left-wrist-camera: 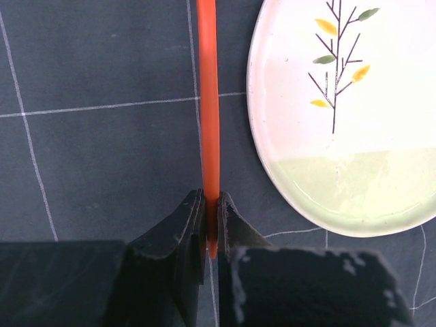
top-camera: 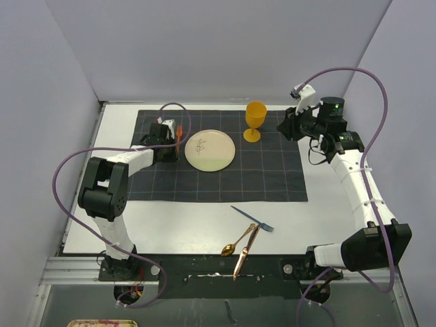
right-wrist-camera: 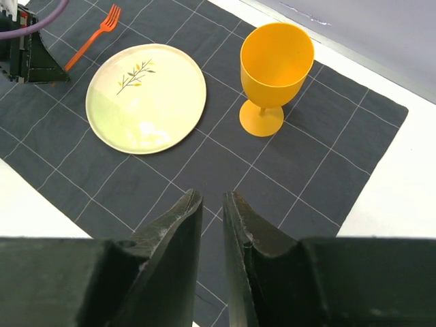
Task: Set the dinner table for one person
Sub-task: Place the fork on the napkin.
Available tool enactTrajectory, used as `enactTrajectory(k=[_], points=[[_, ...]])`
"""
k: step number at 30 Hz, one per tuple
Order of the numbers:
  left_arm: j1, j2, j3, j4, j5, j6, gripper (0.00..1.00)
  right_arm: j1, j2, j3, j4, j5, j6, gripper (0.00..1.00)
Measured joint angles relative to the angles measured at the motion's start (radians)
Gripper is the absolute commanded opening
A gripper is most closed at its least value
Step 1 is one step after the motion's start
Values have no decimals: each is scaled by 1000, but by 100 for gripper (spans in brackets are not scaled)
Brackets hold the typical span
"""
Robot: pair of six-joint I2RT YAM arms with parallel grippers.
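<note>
Orange plastic is what my left gripper [left-wrist-camera: 211,204] has its jaws pinched tight on: the handle end of an orange fork [left-wrist-camera: 208,102], lying just left of the plate [left-wrist-camera: 354,197] on the dark grid cloth [left-wrist-camera: 102,150]. My left wrist cam cuts the fork off at the top edge, so the tines only show up in the overhead and right wrist views. Over there the right gripper [right-wrist-camera: 211,201] hangs above the cloth with just a narrow gap between its jaws and nothing in it. The yellow goblet [right-wrist-camera: 276,61] stands upright past the plate's far right, and looking down into it I see only its own yellow inside. The plate carries just its printed twig. The overhead cam shows the white dinner table [top-camera: 184,221] around the cloth, with a blue fork [top-camera: 253,218], a gold spoon [top-camera: 237,242] and a gold knife [top-camera: 245,252] bunched near the front edge. Can't tell from up there whether those three touch.
</note>
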Motion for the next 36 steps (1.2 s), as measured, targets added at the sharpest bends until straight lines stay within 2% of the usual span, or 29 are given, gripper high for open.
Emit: enactTrajectory(k=[23, 36], points=[[13, 52, 21, -34, 19, -5, 0, -12, 0, 0, 0, -40, 26, 21], [13, 58, 33, -49, 23, -5, 6, -21, 0, 0, -3, -67, 29, 21]])
